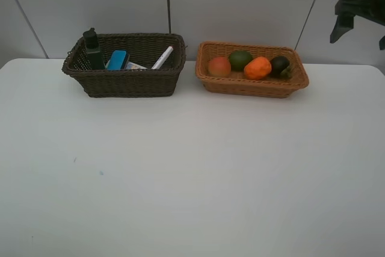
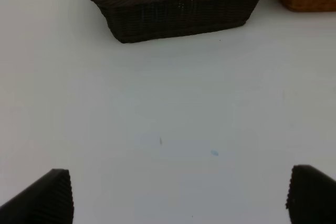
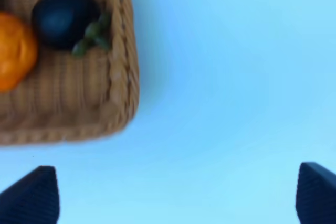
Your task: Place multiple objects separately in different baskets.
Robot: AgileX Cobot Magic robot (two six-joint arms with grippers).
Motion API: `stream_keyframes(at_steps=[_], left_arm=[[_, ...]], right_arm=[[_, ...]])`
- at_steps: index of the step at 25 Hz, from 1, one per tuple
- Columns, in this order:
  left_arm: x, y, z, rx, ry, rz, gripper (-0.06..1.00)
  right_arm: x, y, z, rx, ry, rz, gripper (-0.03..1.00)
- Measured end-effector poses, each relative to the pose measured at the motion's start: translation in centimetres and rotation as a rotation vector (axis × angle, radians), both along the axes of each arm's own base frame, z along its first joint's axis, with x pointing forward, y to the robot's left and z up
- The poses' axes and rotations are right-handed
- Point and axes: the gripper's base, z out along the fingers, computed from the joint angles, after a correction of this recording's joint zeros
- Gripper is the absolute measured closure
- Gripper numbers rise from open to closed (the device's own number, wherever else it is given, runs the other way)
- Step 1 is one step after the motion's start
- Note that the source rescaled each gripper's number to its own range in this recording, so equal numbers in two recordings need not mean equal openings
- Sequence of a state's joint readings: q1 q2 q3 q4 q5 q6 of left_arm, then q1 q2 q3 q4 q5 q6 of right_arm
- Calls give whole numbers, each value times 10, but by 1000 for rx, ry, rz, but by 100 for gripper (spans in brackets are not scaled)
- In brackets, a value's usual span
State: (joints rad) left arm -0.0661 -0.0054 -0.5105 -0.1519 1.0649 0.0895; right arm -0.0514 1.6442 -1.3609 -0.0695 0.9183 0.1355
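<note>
The dark brown basket [image 1: 123, 82] stands at the back left and holds a dark green pump bottle [image 1: 92, 49], a flat blue block, a small white box with a printed label [image 1: 118, 59] and a white marker [image 1: 163, 57]. To its right, the light tan basket [image 1: 252, 85] holds a red-orange fruit [image 1: 219, 66], a green one [image 1: 240, 59], an orange one [image 1: 257, 68] and a dark one [image 1: 280, 65]. My left gripper [image 2: 178, 203] is open and empty over bare table in front of the dark basket [image 2: 178, 17]. My right gripper [image 3: 173, 198] is open and empty, beside the tan basket's [image 3: 123, 77] right end, near the dark fruit [image 3: 64, 17].
The white table [image 1: 192, 173] stretches wide in front of both baskets. A grey panelled wall stands right behind them. My right arm [image 1: 361, 7] hangs high at the far right edge of the exterior high view.
</note>
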Motion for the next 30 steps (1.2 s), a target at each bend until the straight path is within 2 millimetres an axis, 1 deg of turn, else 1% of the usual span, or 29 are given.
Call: stream_keyframes(at_steps=[3, 8, 10, 13, 17, 21, 23, 25, 28, 30], left_arm=[[0, 0, 0, 0, 0, 0, -6], [0, 0, 0, 0, 0, 0, -6], [0, 0, 0, 0, 0, 0, -6], [0, 0, 0, 0, 0, 0, -6], [0, 0, 0, 0, 0, 0, -6], [0, 0, 0, 0, 0, 0, -6], [0, 0, 0, 0, 0, 0, -6], [0, 0, 0, 0, 0, 0, -6], [0, 0, 0, 1, 0, 0, -6], [0, 0, 0, 2, 0, 1, -6]], right_arm=[[-56, 3, -1, 4, -3, -7, -3], [-150, 8, 1, 3, -101, -8, -3], [-189, 10, 0, 2, -162, -12, -3], [-240, 12, -3, -3, -260, -14, -3], [-301, 15, -3, -10, -446, -19, -3], [-346, 18, -3, -11, -620, -22, -3], [-358, 18, -7, -12, -647, -23, -3], [-360, 18, -10, -18, -643, -17, -3], [-357, 20, -15, -31, -631, 20, -3], [-356, 20, -15, -41, -632, 39, -3]])
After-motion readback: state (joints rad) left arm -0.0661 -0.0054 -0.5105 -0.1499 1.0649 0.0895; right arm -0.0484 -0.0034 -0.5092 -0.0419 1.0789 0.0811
